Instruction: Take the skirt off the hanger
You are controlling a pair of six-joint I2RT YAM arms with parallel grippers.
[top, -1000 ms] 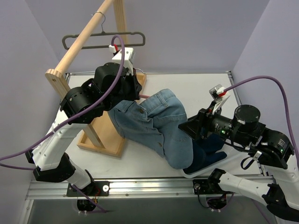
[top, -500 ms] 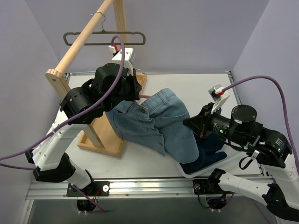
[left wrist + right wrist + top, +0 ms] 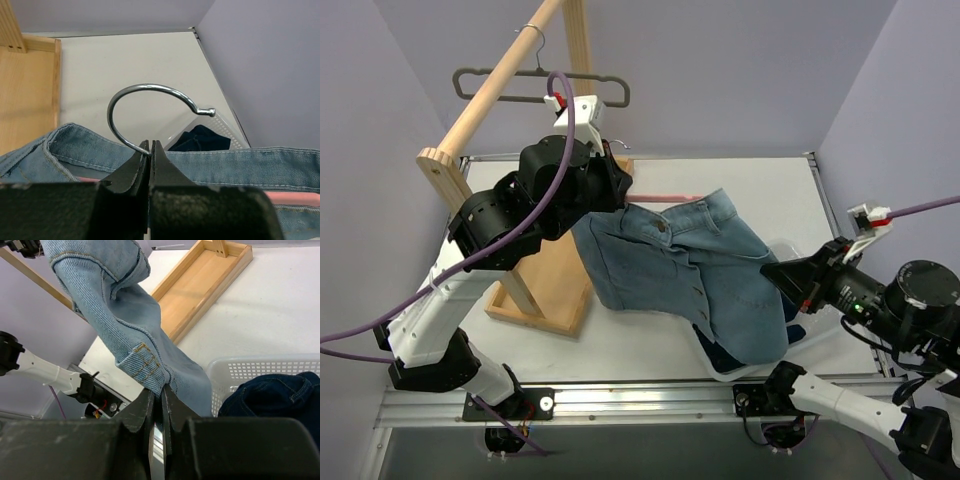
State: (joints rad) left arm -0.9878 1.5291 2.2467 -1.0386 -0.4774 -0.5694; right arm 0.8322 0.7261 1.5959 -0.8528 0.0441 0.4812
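Both of my hands are clamping down on something. With my left hand (image 3: 150,150) I am pinching the neck of the hanger's metal hook (image 3: 145,97), fingers pressed flat together around the wire. The hook's curve is rising above them, its tip ending on the right. I am holding it up above the table (image 3: 760,180), just in front of the wooden rack (image 3: 485,95).

The denim skirt (image 3: 690,265) is hanging from this hanger. Its waistband is running along the pink hanger bar (image 3: 665,199), and the cloth is stretching down and to my right, spread between my two hands.

With my right hand (image 3: 161,392) I am gripping the right side of the skirt, partway down, fingers squeezing tight on the fabric with almost no gap showing. That hand is hovering over the near right part of the table, beside the white basket (image 3: 250,372), where a dark navy garment (image 3: 280,395) is lying bundled. The basket is sitting at the near edge of the table, partly under the skirt's lower end.

A grey hanger (image 3: 540,85) is hanging on the rack's rail, behind my left arm. The rack's wooden base tray (image 3: 555,290) is resting on the left side of the table.
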